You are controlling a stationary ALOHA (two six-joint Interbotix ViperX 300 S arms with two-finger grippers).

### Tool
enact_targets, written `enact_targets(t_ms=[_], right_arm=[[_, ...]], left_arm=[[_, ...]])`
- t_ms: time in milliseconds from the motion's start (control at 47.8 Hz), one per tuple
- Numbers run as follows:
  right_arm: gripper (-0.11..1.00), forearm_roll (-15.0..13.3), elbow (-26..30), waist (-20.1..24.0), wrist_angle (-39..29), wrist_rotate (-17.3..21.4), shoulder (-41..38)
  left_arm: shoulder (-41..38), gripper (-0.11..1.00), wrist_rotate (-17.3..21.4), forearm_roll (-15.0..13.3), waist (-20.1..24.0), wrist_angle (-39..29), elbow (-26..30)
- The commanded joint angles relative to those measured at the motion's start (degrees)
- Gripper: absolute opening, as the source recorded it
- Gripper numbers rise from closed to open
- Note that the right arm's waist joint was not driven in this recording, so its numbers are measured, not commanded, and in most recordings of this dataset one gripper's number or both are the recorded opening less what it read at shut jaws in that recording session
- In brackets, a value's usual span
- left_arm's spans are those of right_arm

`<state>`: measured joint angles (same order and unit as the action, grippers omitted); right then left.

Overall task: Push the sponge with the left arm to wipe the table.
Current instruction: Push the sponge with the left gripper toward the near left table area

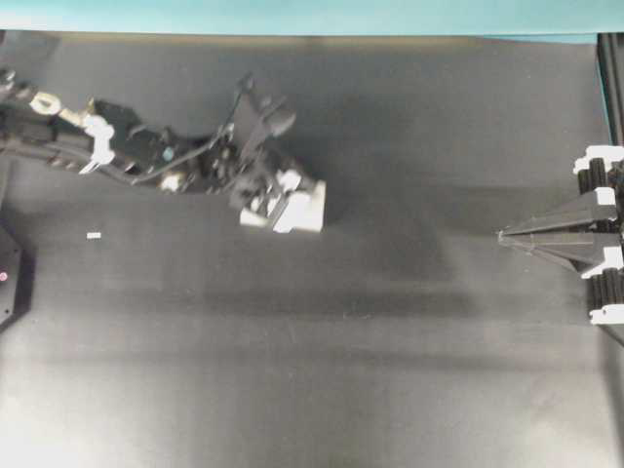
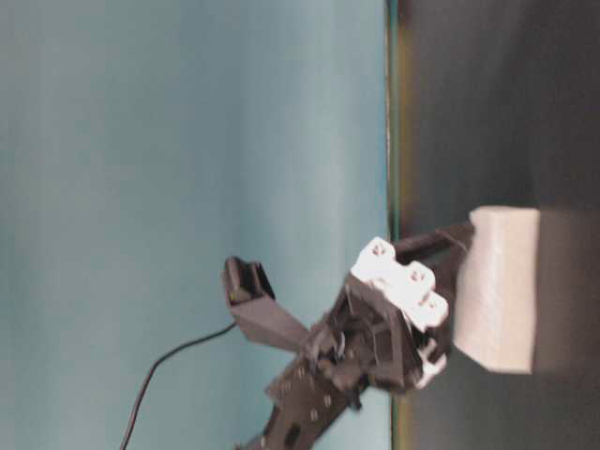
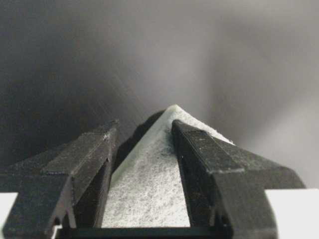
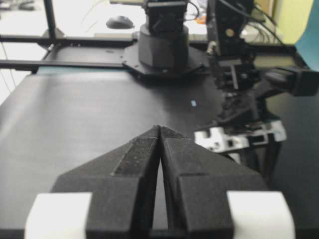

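The white sponge (image 1: 304, 208) lies on the black table (image 1: 390, 370), left of centre. It also shows in the table-level view (image 2: 497, 291). My left gripper (image 1: 276, 201) is tilted down onto the sponge's left side and touches it. In the left wrist view the left gripper (image 3: 144, 124) has its jaws apart over the sponge's top (image 3: 149, 194). The right finger (image 3: 209, 154) lies on the sponge and the left finger (image 3: 84, 154) sits just off its edge. My right gripper (image 1: 502, 235) is shut and empty at the table's right edge, and it shows in its own wrist view (image 4: 160, 127).
A tiny white fleck (image 1: 94, 235) lies on the table at the left; it also shows in the right wrist view (image 4: 193, 103). A teal strip (image 1: 292, 15) runs along the far edge. The left arm's base (image 4: 162, 45) stands beyond the table's end.
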<state>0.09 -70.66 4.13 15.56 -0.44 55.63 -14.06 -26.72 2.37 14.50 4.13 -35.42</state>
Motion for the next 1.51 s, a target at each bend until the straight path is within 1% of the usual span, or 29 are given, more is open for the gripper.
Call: enact_targets(t_ms=[0, 293, 732, 816, 900, 1067, 1235, 1486], right_arm=[[0.01, 0.1, 0.4, 0.0, 0.6, -0.1, -0.3], [0.01, 0.1, 0.4, 0.0, 1.4, 0.4, -0.3], [0.01, 0.5, 0.4, 0.0, 1.3, 0.5, -0.3], [0.01, 0.5, 0.4, 0.0, 1.4, 0.5, -0.3], [0.01, 0.5, 0.4, 0.0, 1.2, 0.5, -0.3], [0.01, 0.5, 0.4, 0.0, 1.3, 0.5, -0.3], [0.01, 0.7, 0.4, 0.0, 1.2, 0.6, -0.3], [0.01, 0.7, 0.4, 0.0, 1.4, 0.6, -0.3]], left_arm=[[2.1, 0.43, 0.0, 0.2, -2.7, 0.9, -1.8], [6.5, 0.43, 0.0, 0.2, -8.9, 4.0, -8.1], [8.8, 0.43, -0.4, 0.2, -17.8, 4.7, -12.9], [9.6, 0.43, -1.7, 0.2, -19.3, 5.1, -13.7], [10.3, 0.43, -4.0, 0.2, -20.7, 6.1, -15.1], [11.5, 0.43, -7.0, 0.2, -23.6, 10.7, -18.6], [12.1, 0.43, -8.7, 0.2, -27.5, 14.0, -20.9], [11.6, 0.43, -9.1, 0.3, -34.1, 14.4, -20.6]])
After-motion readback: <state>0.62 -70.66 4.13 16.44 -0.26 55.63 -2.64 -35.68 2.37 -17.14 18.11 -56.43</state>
